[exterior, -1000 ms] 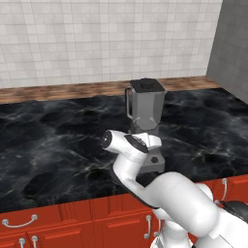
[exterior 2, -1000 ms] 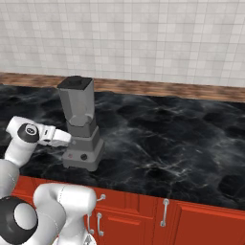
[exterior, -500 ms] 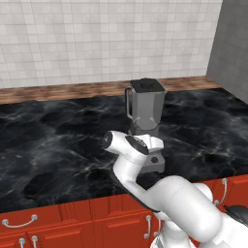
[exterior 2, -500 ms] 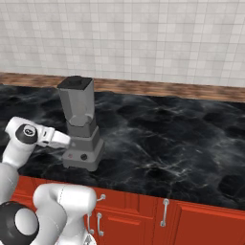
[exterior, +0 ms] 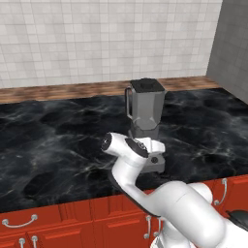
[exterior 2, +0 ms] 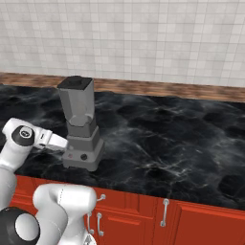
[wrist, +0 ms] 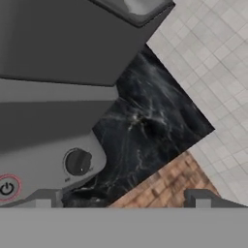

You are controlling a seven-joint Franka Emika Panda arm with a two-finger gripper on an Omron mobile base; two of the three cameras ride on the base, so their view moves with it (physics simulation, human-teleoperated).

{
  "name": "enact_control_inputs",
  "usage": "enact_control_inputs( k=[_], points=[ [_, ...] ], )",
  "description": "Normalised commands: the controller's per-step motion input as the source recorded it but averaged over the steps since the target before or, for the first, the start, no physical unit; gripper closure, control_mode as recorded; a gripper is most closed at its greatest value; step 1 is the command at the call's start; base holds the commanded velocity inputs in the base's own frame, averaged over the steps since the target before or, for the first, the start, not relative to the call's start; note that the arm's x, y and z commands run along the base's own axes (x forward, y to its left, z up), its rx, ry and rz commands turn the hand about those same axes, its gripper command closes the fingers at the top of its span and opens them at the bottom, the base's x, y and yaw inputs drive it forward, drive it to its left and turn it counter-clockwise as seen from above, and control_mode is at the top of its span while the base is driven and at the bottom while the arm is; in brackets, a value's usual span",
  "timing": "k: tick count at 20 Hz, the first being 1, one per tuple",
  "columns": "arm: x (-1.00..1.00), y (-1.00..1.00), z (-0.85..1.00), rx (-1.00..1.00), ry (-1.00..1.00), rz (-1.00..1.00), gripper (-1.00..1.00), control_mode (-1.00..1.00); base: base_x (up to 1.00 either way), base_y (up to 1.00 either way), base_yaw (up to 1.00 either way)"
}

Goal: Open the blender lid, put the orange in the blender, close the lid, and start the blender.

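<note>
Your hand [wrist: 118, 198] sits low at the front of the blender [exterior 2: 80, 125], close against its square base; its fingertips [wrist: 43, 199] stand wide apart with nothing between them. You see the black knob [wrist: 77, 162] and the red-ringed power button [wrist: 7, 188] right before the fingers. On the black marble counter [exterior 2: 182, 143] the blender stands upright, its blender lid [exterior: 147, 85] seated on the jar.

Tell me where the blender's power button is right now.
On the blender base's front face, the red-ringed power button sits beside the black knob, at the hand view's lower left, close before the gripper.
</note>
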Motion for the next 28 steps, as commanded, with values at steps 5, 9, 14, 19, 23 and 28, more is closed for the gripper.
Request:
enact_control_inputs(
  k=[5,9,14,19,23,28],
  points=[
    [-0.02,0.21,0.16,0.0,0.0,-0.03,-1.0,-1.0,0.0,0.0,0.0],
    [0.0,0.21,0.32,0.0,0.0,0.0,-1.0,-1.0,0.0,0.0,0.0],
    [0.0,0.09,0.25,0.0,0.0,0.0,-1.0,-1.0,0.0,0.0,0.0],
    [0.04,0.02,-0.01,0.0,0.0,0.0,-1.0,-1.0,0.0,0.0,0.0],
    [0.1,0.0,-0.23,0.0,0.0,0.0,-1.0,-1.0,0.0,0.0,0.0],
    [0.0,-0.11,-0.45,0.0,0.0,0.0,-1.0,-1.0,0.0,0.0,0.0]
  ],
)
